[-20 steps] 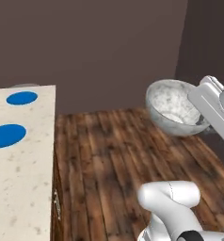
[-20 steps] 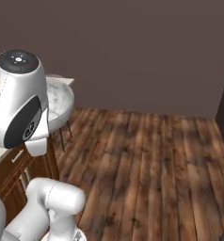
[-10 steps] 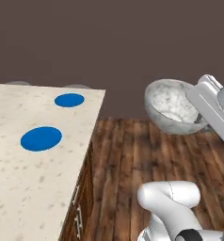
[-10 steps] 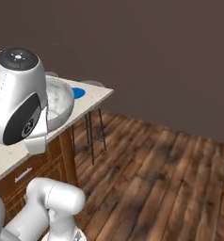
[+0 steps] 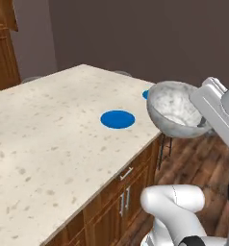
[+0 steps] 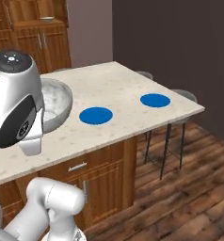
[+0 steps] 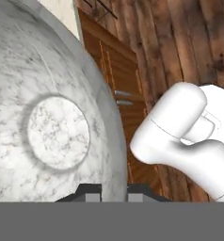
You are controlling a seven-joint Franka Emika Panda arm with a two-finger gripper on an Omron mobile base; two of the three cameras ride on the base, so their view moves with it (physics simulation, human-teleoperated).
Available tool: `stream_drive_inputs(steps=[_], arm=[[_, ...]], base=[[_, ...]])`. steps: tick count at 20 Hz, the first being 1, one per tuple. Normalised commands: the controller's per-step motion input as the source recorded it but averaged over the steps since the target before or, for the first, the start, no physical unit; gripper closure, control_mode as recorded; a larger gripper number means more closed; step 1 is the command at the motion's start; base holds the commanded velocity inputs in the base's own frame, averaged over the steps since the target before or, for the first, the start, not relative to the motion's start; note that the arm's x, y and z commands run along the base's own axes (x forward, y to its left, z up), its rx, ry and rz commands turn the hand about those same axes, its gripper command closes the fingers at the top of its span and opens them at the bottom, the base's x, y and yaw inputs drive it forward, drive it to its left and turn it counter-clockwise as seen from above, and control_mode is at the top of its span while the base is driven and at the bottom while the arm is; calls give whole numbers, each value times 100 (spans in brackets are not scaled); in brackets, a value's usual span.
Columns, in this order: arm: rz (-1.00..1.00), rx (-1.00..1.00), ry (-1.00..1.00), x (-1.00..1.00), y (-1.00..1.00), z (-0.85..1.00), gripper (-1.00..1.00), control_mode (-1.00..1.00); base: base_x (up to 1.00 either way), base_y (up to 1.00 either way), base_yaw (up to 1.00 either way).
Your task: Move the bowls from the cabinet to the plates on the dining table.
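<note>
The table [image 5: 49, 139] spreads wide to my left, its pale speckled stone top set over wooden cupboard fronts [image 6: 100, 181]. Behind it, against the far wall, stands the brown cabinet [image 6: 31, 35], and on one of its shelves sits something small and pale [image 6: 47, 19] — too small to make out. Two stools [image 6: 172, 127] stand at the table's far end on the dark plank floor [image 6: 189, 193].

The marbled bowl [image 5: 174, 109] is up in the air, tilted a little, with its hollow facing mostly upward. My gripper [image 7: 115, 192] is clenched on its rim: one fingertip [image 7: 89, 192] lies inside the bowl and the other outside, with the wall pinched between them. From the hand, the flat round bottom of the bowl sits just above and left of my fingers.

Two blue plates lie flat on the stone. The nearer plate [image 5: 117, 119] is bare, just beside the bowl and below it; the farther plate [image 6: 155, 100] lies near the table's end, and from my left side the bowl covers most of it.
</note>
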Motion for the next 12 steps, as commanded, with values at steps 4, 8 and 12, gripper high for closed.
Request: stream_drive_inputs(steps=[4,8,12], arm=[[0,0,0,0,0,0,100,100],[0,0,0,0,0,0,100,100],[0,0,0,0,0,0,100,100]], base=[[26,-62,67],[32,-67,48],[41,-67,33]])
